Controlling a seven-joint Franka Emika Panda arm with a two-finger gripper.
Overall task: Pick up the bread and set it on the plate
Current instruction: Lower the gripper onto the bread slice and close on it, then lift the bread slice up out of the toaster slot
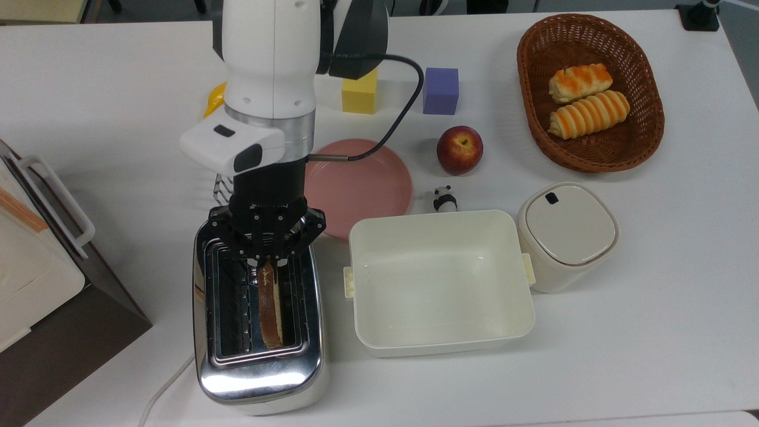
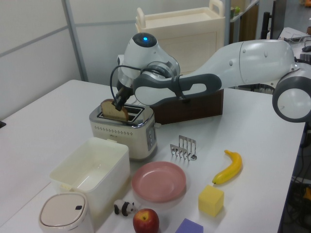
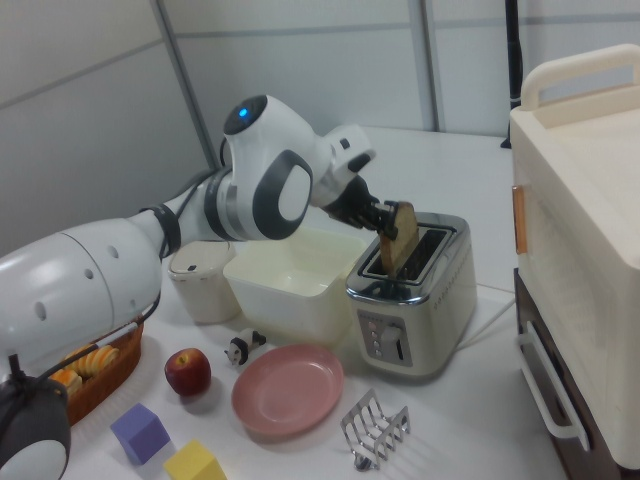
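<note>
The bread (image 1: 271, 308) (image 2: 113, 110) (image 3: 402, 238) is a brown slice standing on edge, partly raised out of a slot of the silver toaster (image 1: 259, 379) (image 2: 121, 131) (image 3: 412, 300). My gripper (image 1: 268, 261) (image 2: 118, 101) (image 3: 385, 228) is shut on the slice's upper end. The pink plate (image 1: 364, 187) (image 2: 159, 181) (image 3: 288, 390) lies bare on the table beside the toaster, partly covered by my arm in the top view.
A cream tub (image 1: 439, 281) sits right of the toaster in the top view, a lidded jar (image 1: 566, 234) beyond it. An apple (image 1: 459, 149), panda figure (image 1: 445, 198), yellow block (image 1: 359, 95), purple block (image 1: 440, 90), banana (image 2: 228, 167), toast rack (image 2: 183, 148) and roll basket (image 1: 590, 92) surround the plate.
</note>
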